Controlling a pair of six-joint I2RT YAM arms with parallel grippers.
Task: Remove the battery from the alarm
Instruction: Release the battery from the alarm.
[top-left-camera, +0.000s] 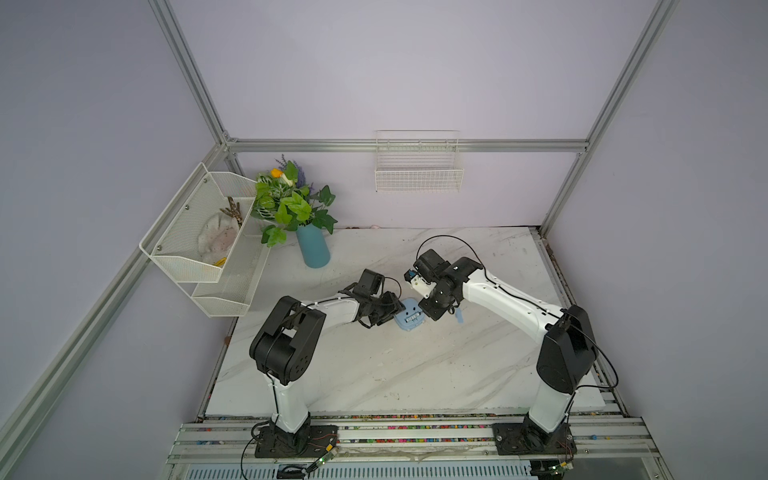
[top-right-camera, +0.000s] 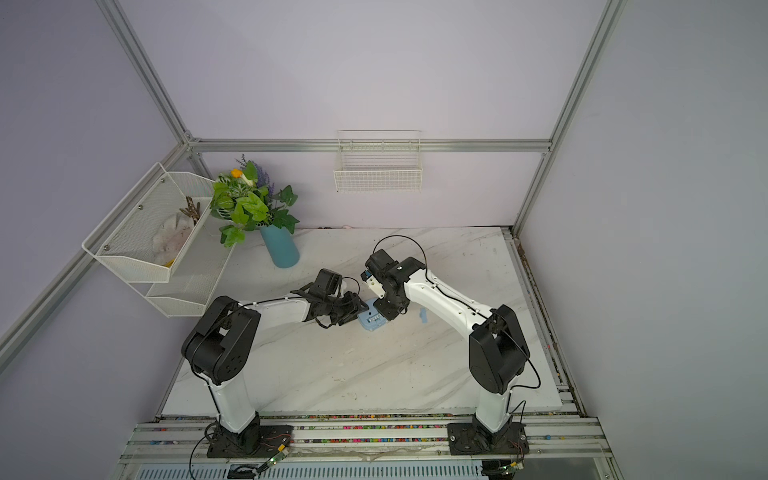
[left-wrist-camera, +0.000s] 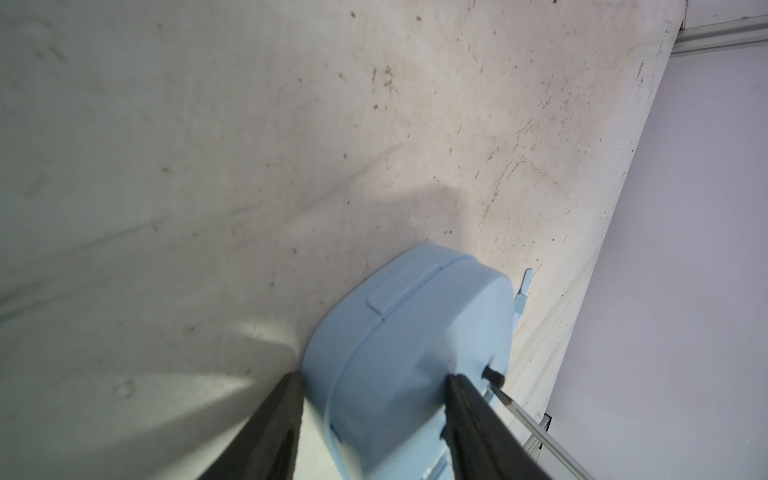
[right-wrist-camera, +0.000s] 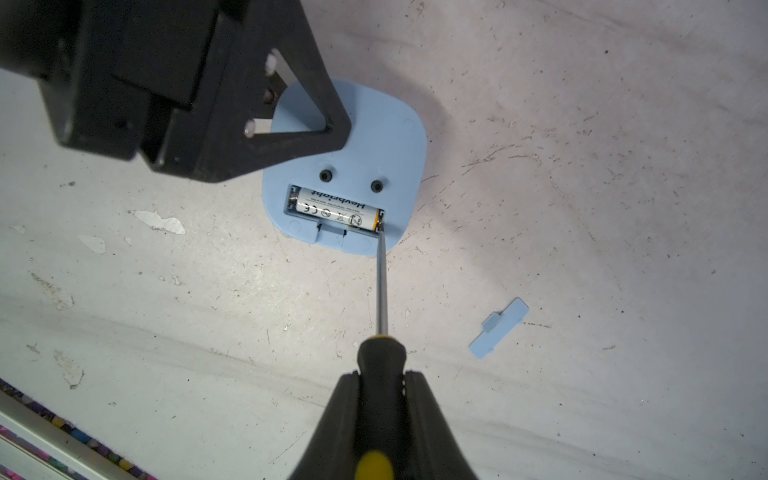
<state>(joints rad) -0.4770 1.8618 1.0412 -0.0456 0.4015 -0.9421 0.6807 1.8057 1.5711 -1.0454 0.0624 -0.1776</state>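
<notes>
- Walls (top-left-camera: 415, 62): pale lilac, evenly lit.
- Alu frame (top-left-camera: 311, 145) is run along corners & back wall.
- Tabletop (top-left-camera: 374, 365): white marble-look, scuffed.
- Wire basket (top-left-camera: 417, 180) is hung on back wall.
- Mesh shelf (top-left-camera: 187, 232) is mounted at the side; blue vase (top-left-camera: 313, 249) w/ greenery is stood beside it.

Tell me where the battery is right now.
In the right wrist view the battery lies in the open compartment in the back of the alarm, face down on the table; the screwdriver tip sits at its yellow-banded end.
</notes>
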